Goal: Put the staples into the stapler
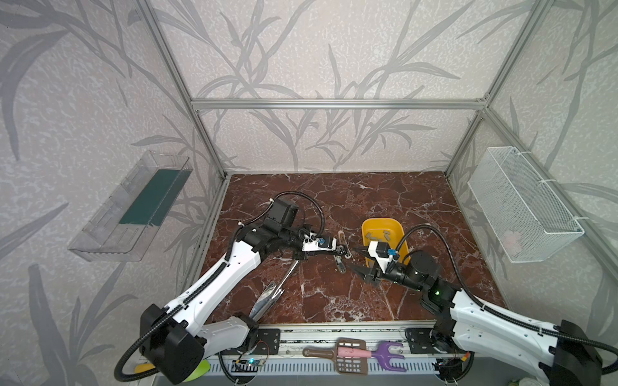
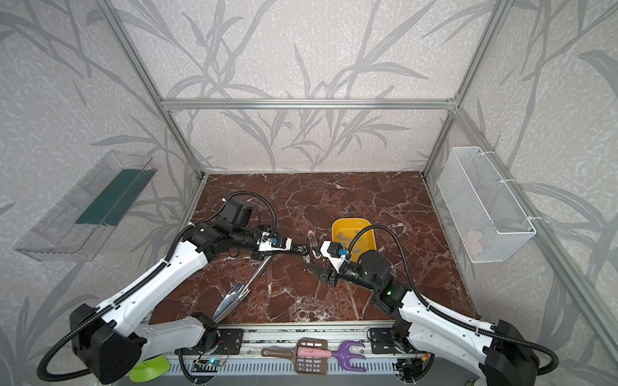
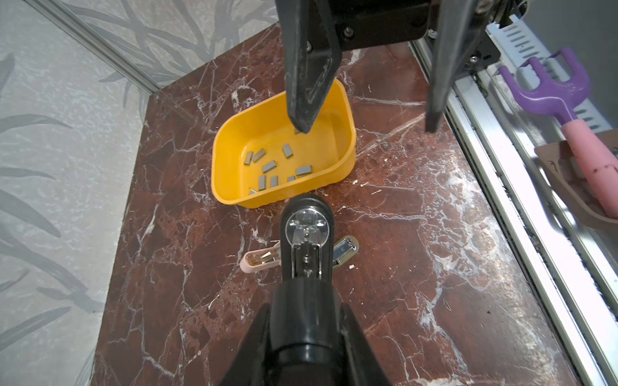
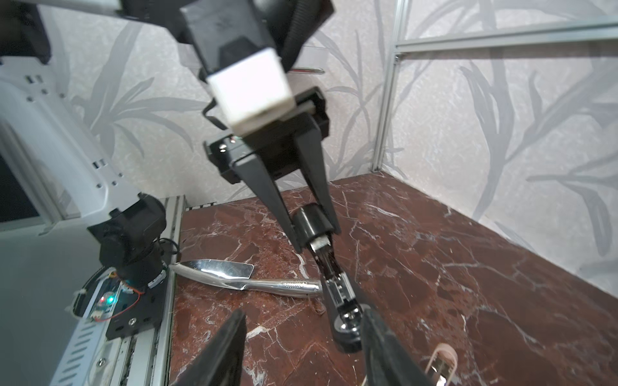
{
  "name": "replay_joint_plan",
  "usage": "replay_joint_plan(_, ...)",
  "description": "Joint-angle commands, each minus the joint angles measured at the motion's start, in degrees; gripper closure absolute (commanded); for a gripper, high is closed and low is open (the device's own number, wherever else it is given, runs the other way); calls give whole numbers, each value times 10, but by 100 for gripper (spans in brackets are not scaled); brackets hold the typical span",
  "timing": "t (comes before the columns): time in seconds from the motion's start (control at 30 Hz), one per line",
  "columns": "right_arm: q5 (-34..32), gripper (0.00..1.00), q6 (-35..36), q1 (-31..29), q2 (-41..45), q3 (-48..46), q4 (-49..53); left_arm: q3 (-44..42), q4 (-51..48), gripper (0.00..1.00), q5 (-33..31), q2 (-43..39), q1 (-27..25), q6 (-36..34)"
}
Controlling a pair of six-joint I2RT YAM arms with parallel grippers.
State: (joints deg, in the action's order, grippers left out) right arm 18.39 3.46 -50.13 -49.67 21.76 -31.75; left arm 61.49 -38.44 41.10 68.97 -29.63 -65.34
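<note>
The left gripper was clamped around the rear of the black stapler. It appeared to hold the stapler off the marble tabletop, chrome magazine turned toward the wrist, probably so the channel lay exposed for a strip to be fed in. Straight ahead of the stapler's nose hung the right gripper, facing the left one with its jaws apart and nothing between them; I judged it to be empty and due to fetch a strip. Just past it, the staples lay scattered on the floor of the yellow tray, and none could be seen in the stapler. Directly beneath the held stapler, two small staplers, one pink and one grey-green, lay on the table. Back toward the left arm's base lay a metal cake server, well apart from the work.
</note>
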Motion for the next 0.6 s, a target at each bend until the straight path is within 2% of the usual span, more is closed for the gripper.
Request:
replay_joint_plan(0.0,-8,44,69,-9,-13,25,8,25,-35,100,29,-1,-3,-52)
replay_joint_plan(0.2,3,44,75,-12,-55,53,50,25,-50,100,71,-5,-5,-75)
replay_joint_plan(0.57,7,48,95,-30,-94,88,101,13,-49,100,78,-7,-13,-100)
